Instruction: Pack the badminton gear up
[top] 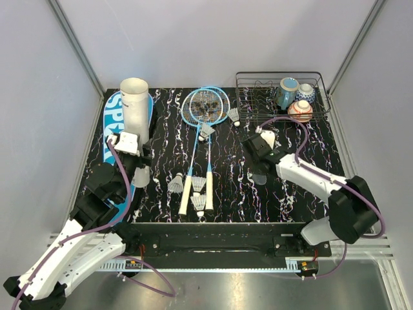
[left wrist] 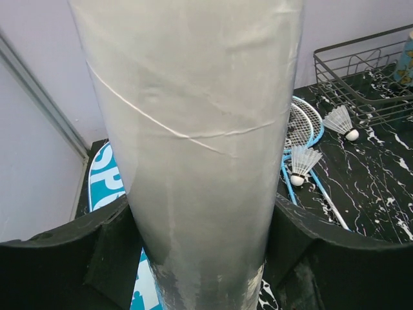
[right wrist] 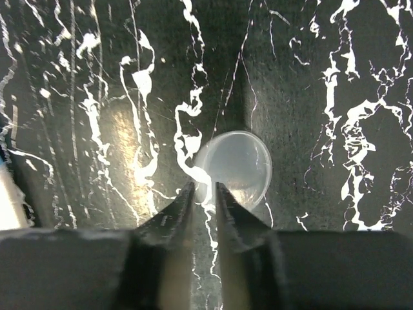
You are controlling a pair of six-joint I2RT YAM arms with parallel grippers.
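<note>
Nearest the arms, three shuttlecocks (top: 199,204) sat around the white handles of the two rackets (top: 208,155), which lay side by side in the middle of the counter (top: 239,206). Just right of those, the right gripper (right wrist: 205,190) was squeezed down to a sliver of a gap, tips right at the rim of a clear round cap (right wrist: 239,166) lying flat. Honestly couldn't tell if it was touching. Over on the left, the left gripper (left wrist: 203,258) was clamped around the lower part of the white tube (left wrist: 193,129), holding it upright above the teal bag (top: 115,113). My guess is the tube is light, smooth and thin-walled, so a firm low hold without crushing makes sense. The feathers look fragile, so I'd grab shuttlecocks by the cork end. At the far right was a wire rack (top: 258,90) with cups (top: 288,92).
</note>
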